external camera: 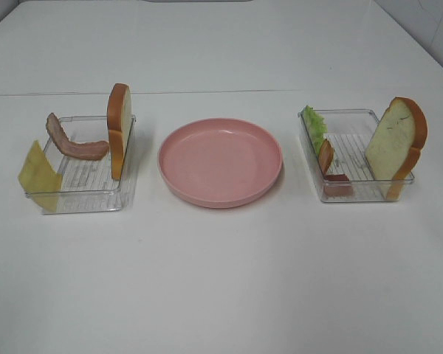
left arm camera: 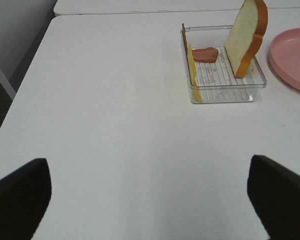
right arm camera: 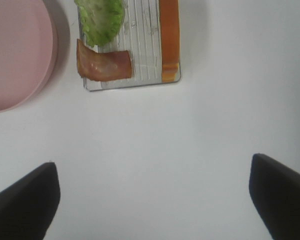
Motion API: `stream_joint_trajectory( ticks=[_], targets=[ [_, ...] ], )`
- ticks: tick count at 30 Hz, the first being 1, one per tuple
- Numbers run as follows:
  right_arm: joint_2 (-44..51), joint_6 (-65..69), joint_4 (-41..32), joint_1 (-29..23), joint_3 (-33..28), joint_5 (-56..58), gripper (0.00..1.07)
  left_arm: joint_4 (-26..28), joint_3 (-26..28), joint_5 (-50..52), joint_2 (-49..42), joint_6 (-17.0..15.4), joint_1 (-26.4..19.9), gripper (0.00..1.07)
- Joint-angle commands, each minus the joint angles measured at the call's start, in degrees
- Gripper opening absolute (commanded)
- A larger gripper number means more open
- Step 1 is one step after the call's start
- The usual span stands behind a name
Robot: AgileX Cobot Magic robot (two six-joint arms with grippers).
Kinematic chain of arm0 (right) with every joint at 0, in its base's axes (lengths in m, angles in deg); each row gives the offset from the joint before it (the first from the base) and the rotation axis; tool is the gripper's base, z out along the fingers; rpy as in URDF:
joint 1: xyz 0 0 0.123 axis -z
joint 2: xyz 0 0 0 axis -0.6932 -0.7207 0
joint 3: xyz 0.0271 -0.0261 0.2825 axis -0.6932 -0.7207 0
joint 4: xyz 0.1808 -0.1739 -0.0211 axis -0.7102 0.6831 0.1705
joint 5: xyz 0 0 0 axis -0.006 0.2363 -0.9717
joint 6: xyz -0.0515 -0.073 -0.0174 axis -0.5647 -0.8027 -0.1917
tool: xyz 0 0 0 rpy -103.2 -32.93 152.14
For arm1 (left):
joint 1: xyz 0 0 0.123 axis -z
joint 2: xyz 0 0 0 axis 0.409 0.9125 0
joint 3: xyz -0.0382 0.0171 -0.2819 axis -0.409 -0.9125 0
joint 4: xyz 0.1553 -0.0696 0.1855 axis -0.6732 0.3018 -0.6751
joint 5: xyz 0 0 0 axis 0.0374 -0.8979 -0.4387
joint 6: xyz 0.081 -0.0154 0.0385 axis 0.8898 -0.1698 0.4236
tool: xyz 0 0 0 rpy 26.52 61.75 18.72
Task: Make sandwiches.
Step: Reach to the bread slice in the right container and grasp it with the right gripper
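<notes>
Seen from the high camera: pink plate (external camera: 220, 158) at the middle of the white table (external camera: 221, 295). At 9 o'clock from it, left tray (external camera: 81, 198), with left bread slice (external camera: 119, 136) upright on edge along the 3 o'clock wall, left bacon strip (external camera: 74, 145) curving from 11 o'clock toward the middle, and cheese (external camera: 38, 177) leaning over the 8 o'clock corner. At 3 o'clock, right tray (external camera: 352, 147), with lettuce (external camera: 315, 127) at 11 o'clock, right bacon strip (external camera: 326, 156) propped by the 9 o'clock wall, and right bread slice (external camera: 396, 144) leaning at the 3 o'clock wall. Left gripper (left arm camera: 147, 167) over the table, well apart from the left tray, fingers (left arm camera: 20, 200) spread wide. Right gripper (right arm camera: 152, 165) well apart from the right tray, fingers (right arm camera: 280, 200) spread wide too.
</notes>
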Motion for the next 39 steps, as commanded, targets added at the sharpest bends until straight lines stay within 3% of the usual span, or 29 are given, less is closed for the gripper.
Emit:
stream_joint_trajectory(
  ticks=[1,7,19,29,39],
  targets=[
    [-6.8,-2.1,-0.1,0.3,4.5,-1.2,0.98,0.6,-0.2,0.2,-0.8,-0.3,-0.1,1.02],
    [-19.3,-4.7,0.1,0.3,13.0,0.0,0.98,0.6,-0.2,0.2,-0.8,-0.3,-0.1,1.02],
    [-33.2,-4.5,2.6,0.5,25.6,3.0,0.98,0.6,-0.2,0.2,-0.8,-0.3,-0.1,1.02],
    [-38.0,-4.6,1.9,0.5,26.1,2.9,0.98,0.6,-0.2,0.2,-0.8,-0.3,-0.1,1.02],
    [-42.2,-5.6,-4.0,0.5,26.1,1.7,0.98,0.6,-0.2,0.2,-0.8,-0.3,-0.1,1.02]
  ],
)
